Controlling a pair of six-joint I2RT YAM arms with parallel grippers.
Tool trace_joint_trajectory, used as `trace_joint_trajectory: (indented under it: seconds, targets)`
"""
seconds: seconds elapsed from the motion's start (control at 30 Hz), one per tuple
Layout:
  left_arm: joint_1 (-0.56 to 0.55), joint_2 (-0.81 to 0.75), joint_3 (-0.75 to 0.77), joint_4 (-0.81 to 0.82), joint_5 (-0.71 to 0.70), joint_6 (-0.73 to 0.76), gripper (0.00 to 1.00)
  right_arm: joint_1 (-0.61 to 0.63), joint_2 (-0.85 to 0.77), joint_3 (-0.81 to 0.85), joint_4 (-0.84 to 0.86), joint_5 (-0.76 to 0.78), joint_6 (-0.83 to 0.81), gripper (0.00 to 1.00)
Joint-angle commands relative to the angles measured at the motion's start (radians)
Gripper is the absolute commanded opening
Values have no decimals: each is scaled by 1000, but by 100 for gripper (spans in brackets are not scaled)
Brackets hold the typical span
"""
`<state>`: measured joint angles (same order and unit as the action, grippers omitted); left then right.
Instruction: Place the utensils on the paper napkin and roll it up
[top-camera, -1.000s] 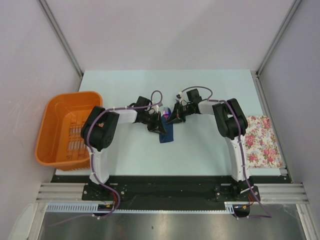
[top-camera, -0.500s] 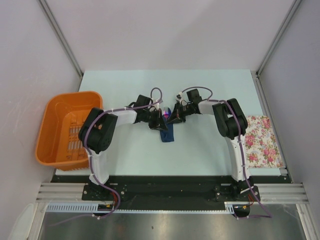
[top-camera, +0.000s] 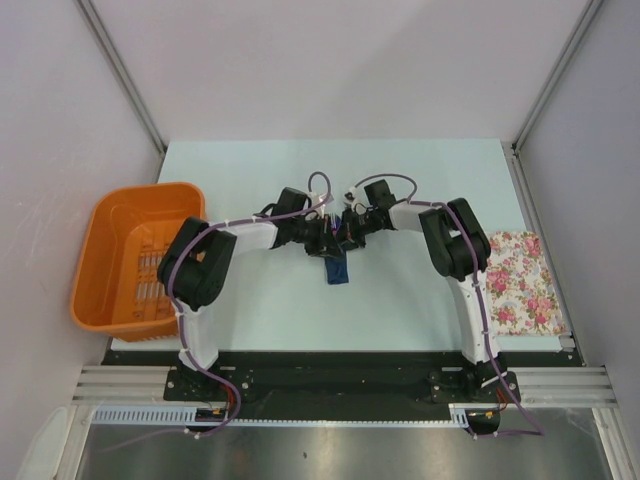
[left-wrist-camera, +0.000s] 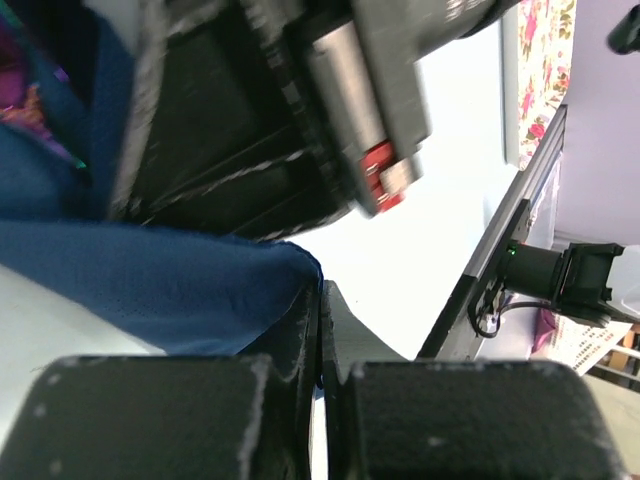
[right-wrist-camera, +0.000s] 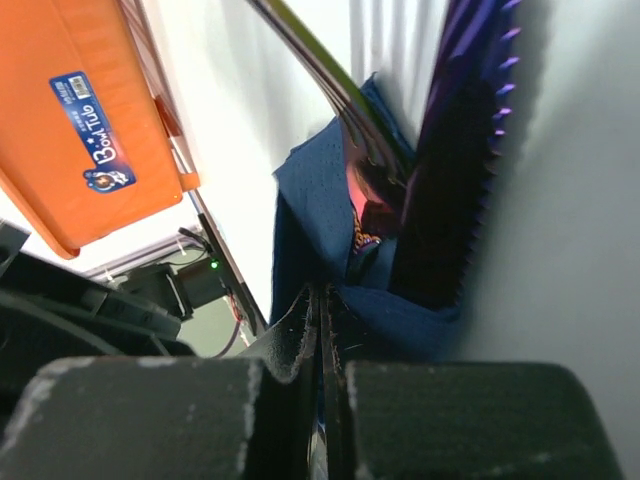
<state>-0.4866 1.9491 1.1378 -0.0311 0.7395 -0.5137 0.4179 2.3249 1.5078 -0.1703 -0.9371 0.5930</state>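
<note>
The navy paper napkin (top-camera: 336, 268) lies folded at mid-table, its far end lifted between both grippers. My left gripper (top-camera: 322, 238) is shut on the napkin's edge; the left wrist view shows blue paper (left-wrist-camera: 150, 285) pinched between closed fingers. My right gripper (top-camera: 345, 237) is shut on the napkin too; its wrist view shows the blue sheet (right-wrist-camera: 310, 215) gathered at the closed fingertips. Purple utensils (right-wrist-camera: 455, 150) lie wrapped inside the fold, a serrated edge showing. In the top view the utensils show between the grippers.
An orange basket (top-camera: 110, 262) stands at the table's left edge and shows in the right wrist view (right-wrist-camera: 80, 120). A white floral cloth (top-camera: 522, 282) lies at the right edge. The two wrists nearly touch above the napkin.
Both grippers have moved closer together over the napkin's far end. The visible napkin has grown shorter and narrower, and the purple glimpse between the grippers is now partly covered.
</note>
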Motion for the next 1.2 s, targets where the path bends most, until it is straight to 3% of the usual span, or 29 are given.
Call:
trace_joint_trajectory:
  seconds: [0.0,0.43,0.67,0.9,1.17]
  targets:
    - [-32,-29,4,88,35,-16,2,5,47,-3,-64,135,-45,0]
    - [-53,102,-12,198,17,-40,0,-5,28,-15,-78,129,-53,0]
    - [-40,119,-52,163,-2,-20,0,-11,-15,9,-121,116,-90,0]
    - [-24,106,-88,135,-2,6,0,-65,-67,95,-155,46,-104,11]
    - [-21,109,-67,114,9,27,0,-76,-78,117,-146,27,-87,11]
